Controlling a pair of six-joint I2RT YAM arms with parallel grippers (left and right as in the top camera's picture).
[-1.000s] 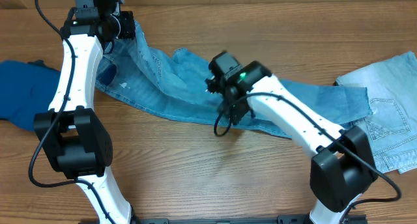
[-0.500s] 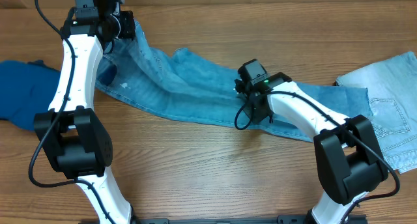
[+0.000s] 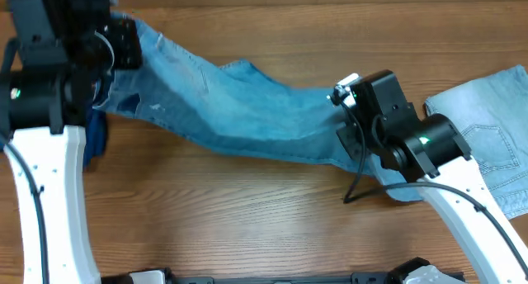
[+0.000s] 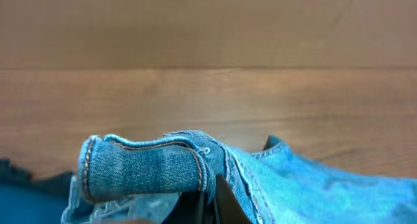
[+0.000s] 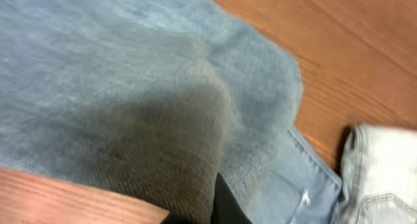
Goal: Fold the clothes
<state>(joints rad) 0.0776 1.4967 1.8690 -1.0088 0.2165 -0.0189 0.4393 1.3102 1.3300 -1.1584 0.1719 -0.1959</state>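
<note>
My right gripper (image 5: 220,201), spread a second ago over the middle of the jeans (image 3: 231,111), has moved toward the hem end and now pinches the leg; my left gripper (image 4: 215,198) stays clamped on the waistband near the desk's (image 3: 247,226) far left corner; both arms have risen, so I judge the jeans stretched between them, ready to fold.

we see blue jeans (image 5: 130,74) filling the view, a shadowed fold pinched in our closed right gripper (image 5: 225,208), paler denim (image 5: 384,175) at lower right, wooden table (image 5: 365,48) beyond
</note>
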